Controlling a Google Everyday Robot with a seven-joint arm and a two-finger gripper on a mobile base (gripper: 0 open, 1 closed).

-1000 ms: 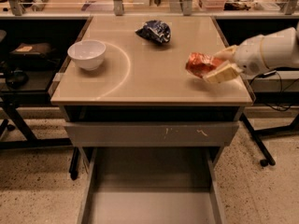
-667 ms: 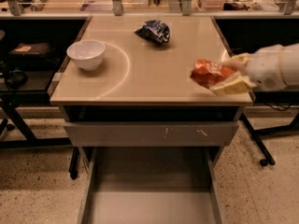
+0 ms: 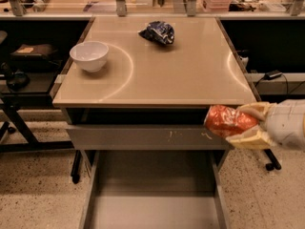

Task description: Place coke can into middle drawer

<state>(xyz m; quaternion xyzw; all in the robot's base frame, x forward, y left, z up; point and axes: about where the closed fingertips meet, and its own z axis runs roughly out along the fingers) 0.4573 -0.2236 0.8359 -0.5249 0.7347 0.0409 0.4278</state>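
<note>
Tan tabletop (image 3: pixel 190 80) carries a white bowl (image 3: pixel 89 55) at the left and a dark blue snack bag (image 3: pixel 157 32) near the back. Off its front right corner, the gripper (image 3: pixel 236 124) reaches in from the right, its pale fingers (image 3: pixel 251 110) clamped above and below the coke can (image 3: pixel 225 120), which lies sideways in the air beside the scratched grey drawer front (image 3: pixel 143 136). Below and to the left, the middle drawer (image 3: pixel 152 209) stands pulled open.

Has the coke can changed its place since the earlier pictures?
Yes. Held in the gripper, the coke can has left the tabletop and come down past its front right corner, now level with the scratched drawer front.
</note>
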